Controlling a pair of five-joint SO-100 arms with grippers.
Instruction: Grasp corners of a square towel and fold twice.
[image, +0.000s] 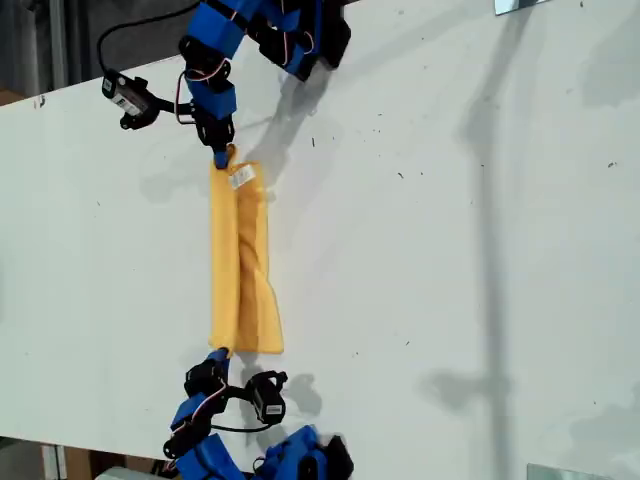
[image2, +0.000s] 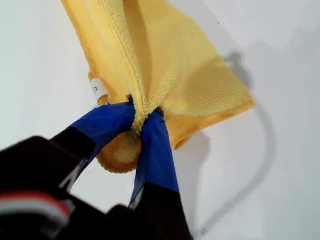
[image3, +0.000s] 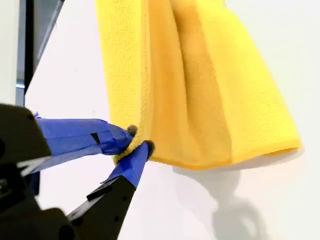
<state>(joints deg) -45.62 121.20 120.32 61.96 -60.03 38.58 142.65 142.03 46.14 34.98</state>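
Yellow-orange microfibre towel (image: 240, 262), folded into a long strip on the white table (image: 450, 250), is pinched at its tagged end by my first gripper (image: 221, 157) and apparently at its opposite corner by my second gripper (image: 220, 353), with bare tabletop toward the exterior view's right.

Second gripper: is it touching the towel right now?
Touching. The second wrist view shows my second gripper with both blue fingertips pinched shut on the towel at its corner edge.
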